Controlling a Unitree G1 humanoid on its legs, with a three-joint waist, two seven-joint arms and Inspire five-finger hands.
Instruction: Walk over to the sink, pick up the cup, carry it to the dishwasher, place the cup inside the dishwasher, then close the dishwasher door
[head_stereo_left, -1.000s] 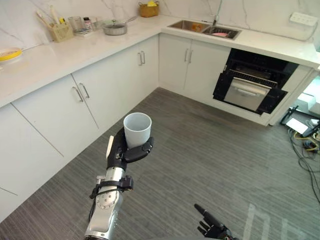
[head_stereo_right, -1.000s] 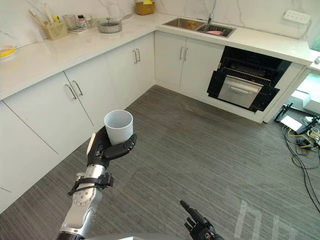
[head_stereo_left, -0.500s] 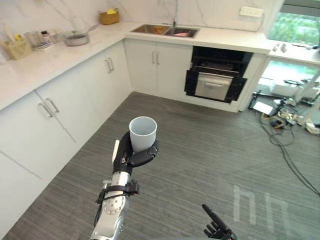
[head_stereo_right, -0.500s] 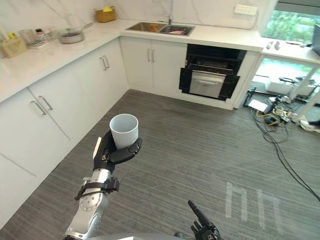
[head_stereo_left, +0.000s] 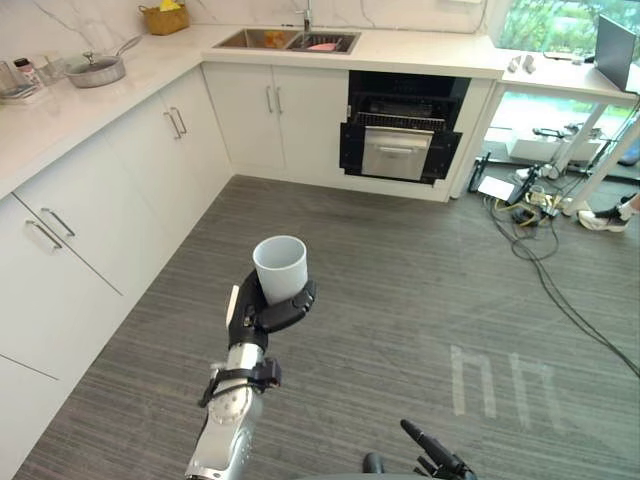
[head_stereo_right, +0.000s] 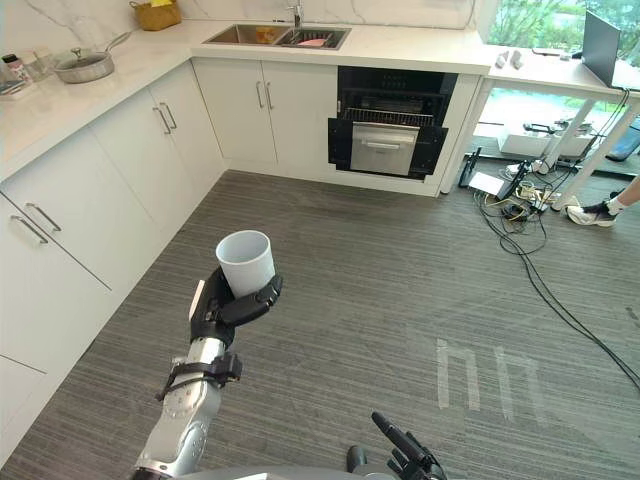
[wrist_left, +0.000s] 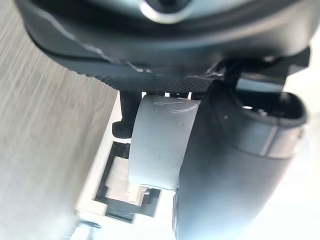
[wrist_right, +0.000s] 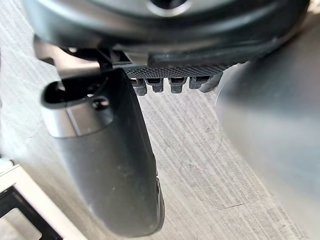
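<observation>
One cup (head_stereo_left: 280, 270), one dishwasher (head_stereo_left: 400, 150), one sink (head_stereo_left: 262, 40) with two basins, one pan (head_stereo_left: 95, 72), one basket (head_stereo_left: 163, 20), one laptop (head_stereo_left: 612, 55); two hands: left hand (head_stereo_left: 262, 312), right hand (head_stereo_left: 445, 465).

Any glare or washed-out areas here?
Left eye view: bright daylight at the window; the cup in the left hand is evenly lit. Left wrist view: background beside the cup is washed white. Right wrist view: floor without glare.

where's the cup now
In the eye views the white cup stands upright in the left hand, left of centre, over grey floor short of the open dishwasher.
</observation>
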